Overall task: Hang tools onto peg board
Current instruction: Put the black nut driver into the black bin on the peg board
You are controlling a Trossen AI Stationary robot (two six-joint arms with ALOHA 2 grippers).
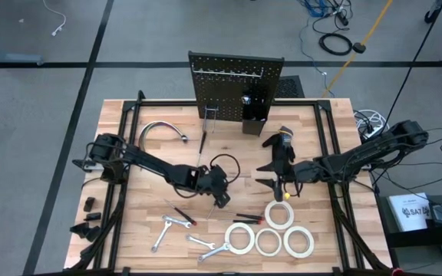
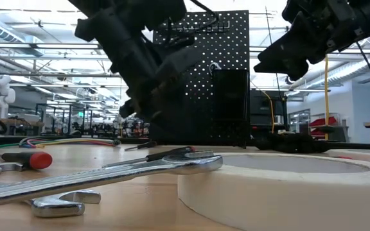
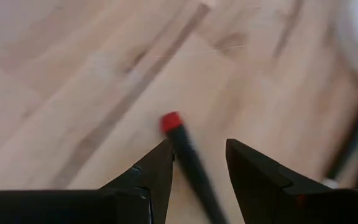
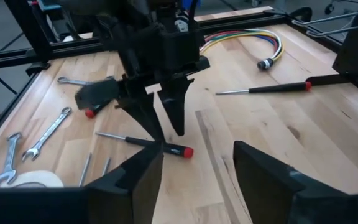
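The left hand (image 3: 194, 171) hovers open and empty over a thin black screwdriver with a red tip (image 3: 182, 146) lying on the wooden desk (image 1: 136, 222). The right hand (image 4: 194, 168) hangs open and empty nearby. The black perforated peg board (image 1: 235, 84) stands upright at the far edge.

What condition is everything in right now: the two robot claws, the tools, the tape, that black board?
Left gripper: jaws open, straddling a thin black screwdriver with red tip lying on the wooden table.
Right gripper: jaws open, empty.
Four white tape rolls: flat on table.
Silver wrenches: lying flat, unhung.
Black perforated peg board: upright.
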